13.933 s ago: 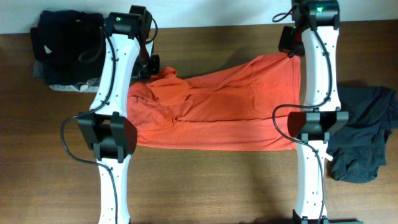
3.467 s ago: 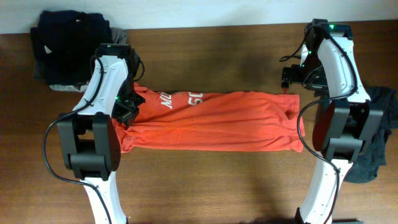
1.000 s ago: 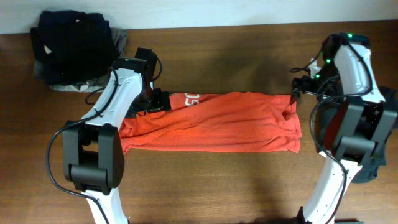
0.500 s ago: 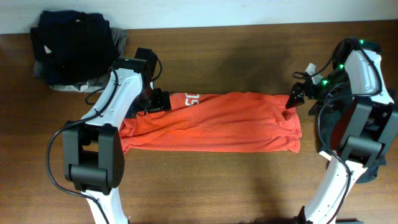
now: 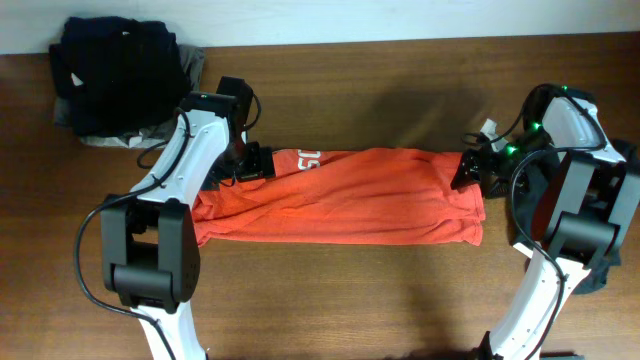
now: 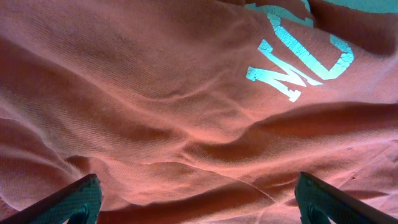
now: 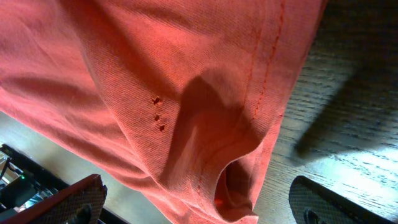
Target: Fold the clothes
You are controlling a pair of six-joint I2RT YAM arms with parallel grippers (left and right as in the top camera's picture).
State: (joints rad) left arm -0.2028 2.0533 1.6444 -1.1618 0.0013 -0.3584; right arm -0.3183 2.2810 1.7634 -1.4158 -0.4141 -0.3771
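Overhead view, item one: the red-orange T-shirt (image 5: 350, 195). You have it laid out as a long, narrow, wrinkled band across the middle of the wooden table (image 5: 330, 300). It runs left to right between your two arms. A strip of white lettering (image 6: 298, 59) shows on its far edge near the left end.

Item two: the left gripper (image 5: 255, 165). It sits over the shirt's left end at the far edge, just beside the lettering. In the left wrist view its two fingertips (image 6: 71, 199) stand at opposite bottom corners of the picture. The jaws are spread wide, with rumpled cloth beneath them and nothing pinched. You cannot tell whether the tips touch the fabric.

Item three: the right gripper (image 5: 465, 172). It is over the shirt's right end, at the far corner. In the right wrist view the jaws are just as far apart and hold nothing. Below them the stitched hem (image 7: 268, 68) curls into a small fold. Three small dark marks (image 7: 158, 114) sit in a row on the cloth, and there is bare wood to the right.

Item four: a pile of dark garments (image 5: 120, 70). It lies at the table's far left corner, well apart from the shirt, with a grey piece (image 5: 105, 140) showing under its near edge.
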